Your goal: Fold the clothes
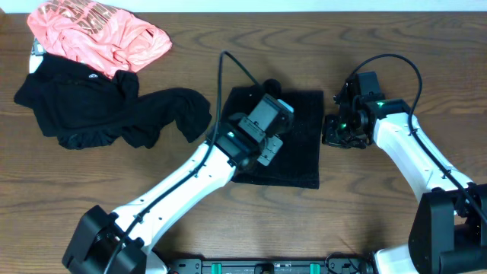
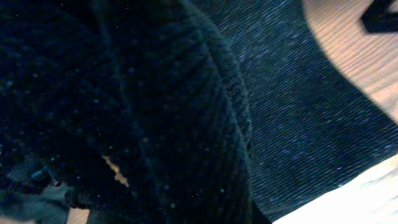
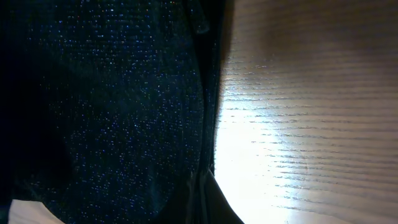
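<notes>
**Position.** A black cloth (image 1: pixel 300 164) lies folded into a rough rectangle at the middle of the worktop (image 1: pixel 365 221). The left tool (image 1: pixel 268 131) is raised over its upper left part. The right tool (image 1: pixel 338 131) is at its right edge, touching or just beside it.

**Tool state.** I cannot tell for the left; the right is shut. The left wrist view is filled with dark ribbed fabric close to the lens. The right wrist view shows dark fabric on one side and bare wood on the other. Finger tips show at the bottom of the right wrist view.

**Risks.**
- If the left tool has fabric pinched and lifts, the top layer is likely to come up with it and open the fold.
- A bulging ridge of cloth shows in the left wrist view, so the layers there are probably not flat. Pressing could set a crease.
- If the right tool drags sideways at the edge, the rectangle may slide or skew.
- A cable (image 1: pixel 222 76) loops above the cloth's upper left corner and could snag on a sweep.

**Remaining work.** Two garments wait at the far left: a pink top (image 1: pixel 99 30) overlapping a black heap (image 1: pixel 91 114), both crumpled. My judgement is one piece near done and two untouched.

**Surface.** Dark wood grain, smooth, with a strong glare patch in the right wrist view. Cloth probably slides easily on it.

**Room.** Only a pale strip (image 1: pixel 304 4) along the far edge shows.
</notes>
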